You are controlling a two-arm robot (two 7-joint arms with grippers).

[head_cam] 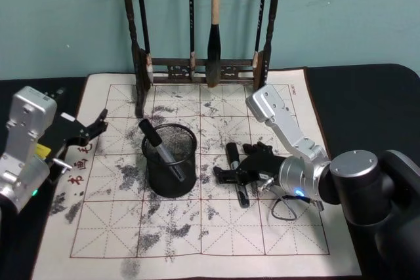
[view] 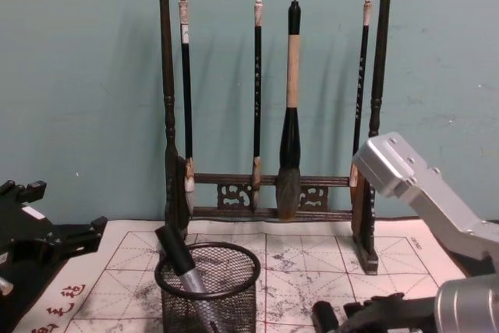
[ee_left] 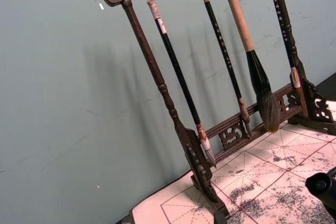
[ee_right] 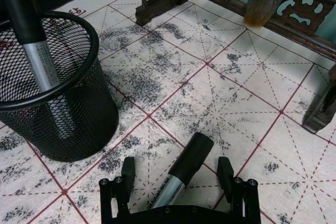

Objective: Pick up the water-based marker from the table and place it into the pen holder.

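Observation:
A black-capped, grey-barrelled water-based marker lies on the ink-stained mat, right of the pen holder. The holder is a black wire-mesh cup and stands upright. A similar marker leans inside it. My right gripper is low over the mat, open. Its fingers straddle the lying marker with a gap on each side. The chest view shows that marker's cap beside the holder. My left gripper hovers open at the mat's left edge, holding nothing.
A tall dark wooden rack with several hanging calligraphy brushes stands at the back of the mat. One of its feet is close beyond the right gripper. A black table surrounds the mat, and a teal wall rises behind it.

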